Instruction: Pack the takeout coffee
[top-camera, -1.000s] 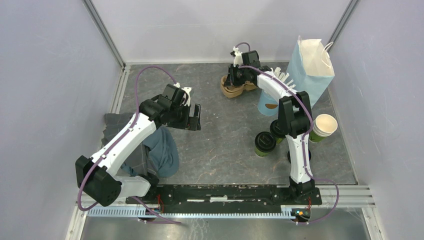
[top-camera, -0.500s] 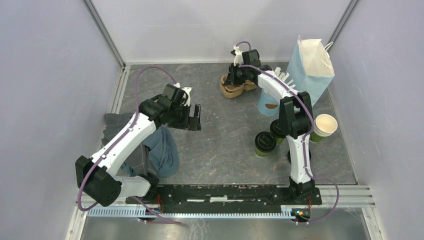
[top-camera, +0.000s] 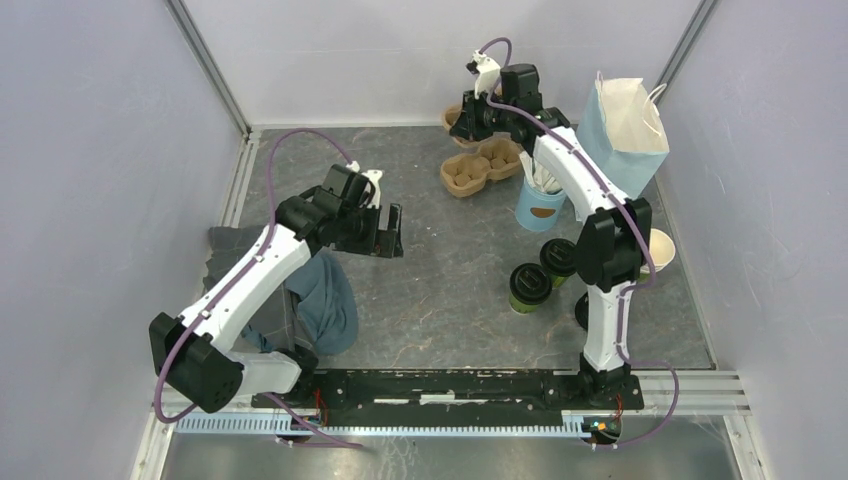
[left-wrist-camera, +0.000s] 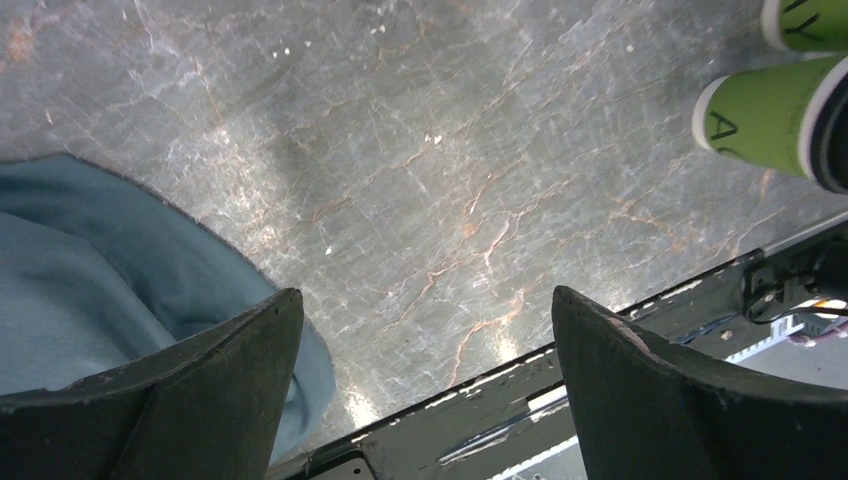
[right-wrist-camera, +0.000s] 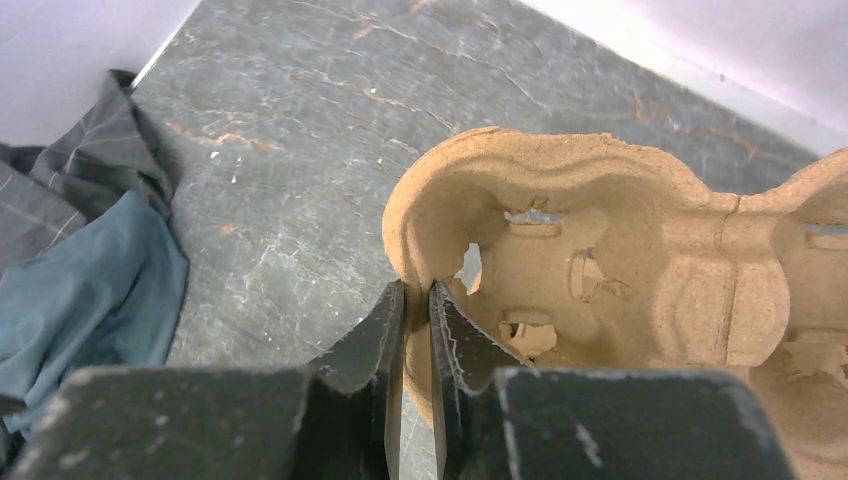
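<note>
Two takeout coffee cups, dark green with black lids, stand on the table right of centre (top-camera: 528, 287) (top-camera: 558, 257); their green sides also show in the left wrist view (left-wrist-camera: 760, 115). My right gripper (top-camera: 466, 122) (right-wrist-camera: 418, 290) hangs at the back, shut on the rim of a brown cardboard cup carrier (right-wrist-camera: 600, 270) held above the floor. Another cup carrier (top-camera: 482, 165) lies on the table just below it. The blue paper bag (top-camera: 625, 140) stands open at the back right. Left of centre, my left gripper (top-camera: 390, 232) (left-wrist-camera: 425, 295) hovers open, with nothing between its fingers.
A light-blue cup of white sticks (top-camera: 541, 205) stands by the bag. A lidless cup (top-camera: 658, 250) sits behind the right arm. A blue cloth (top-camera: 325, 300) (left-wrist-camera: 90, 280) and a grey cloth (top-camera: 232, 255) lie at the left. The black base rail (top-camera: 450, 385) runs along the near edge.
My right gripper has closed a little further and risen towards the back wall with a cup carrier, leaving another carrier on the table. The left arm has not moved.
</note>
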